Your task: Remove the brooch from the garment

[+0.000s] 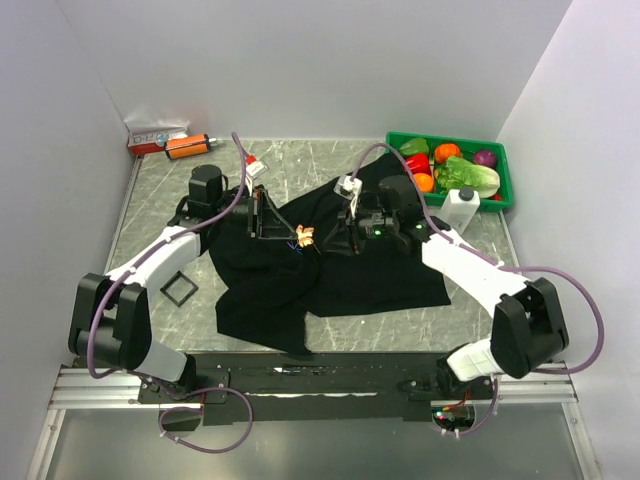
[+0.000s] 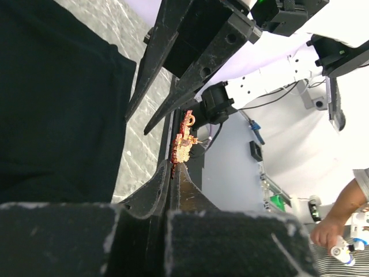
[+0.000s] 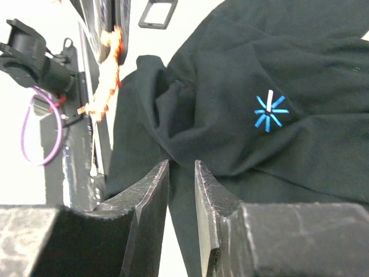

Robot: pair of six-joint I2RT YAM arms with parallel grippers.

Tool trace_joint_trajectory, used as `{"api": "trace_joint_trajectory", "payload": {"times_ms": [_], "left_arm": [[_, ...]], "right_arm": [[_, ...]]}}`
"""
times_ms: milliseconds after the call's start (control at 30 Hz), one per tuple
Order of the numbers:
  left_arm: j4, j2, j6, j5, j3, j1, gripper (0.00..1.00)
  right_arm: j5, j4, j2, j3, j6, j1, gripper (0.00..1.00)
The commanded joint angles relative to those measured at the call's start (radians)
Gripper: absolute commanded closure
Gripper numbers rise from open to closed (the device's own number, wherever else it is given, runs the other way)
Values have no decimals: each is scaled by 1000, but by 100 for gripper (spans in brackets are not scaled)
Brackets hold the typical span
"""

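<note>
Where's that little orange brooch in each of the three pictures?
Top external: the brooch at centre, over the garment.
Left wrist: centre, pinched in the left gripper.
Right wrist: upper left, beside the garment's edge.
Shared landmark: the black garment, in all three.

Green vegetable crate [image 1: 506,178] back right, white bottle [image 1: 461,208] beside; orange cylinder [image 1: 188,146] back left; black square frame [image 1: 171,281].

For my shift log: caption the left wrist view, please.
Left tool pinches the orange brooch at its tips, black garment alongside.
</note>
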Motion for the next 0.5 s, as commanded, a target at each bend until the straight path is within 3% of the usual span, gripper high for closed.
{"api": "trace_joint_trajectory", "payload": {"times_ms": [0, 200, 467], "left_arm": [[106, 4, -79, 36, -13, 4, 99], [216, 37, -170, 24, -36, 23, 99], [190, 86, -142, 13, 7, 35, 99]], "right_arm": [[-53, 115, 41, 60, 79, 17, 69], [-131, 81, 70, 118, 81, 45, 71], [-185, 25, 62, 158, 81, 46, 74]]}}
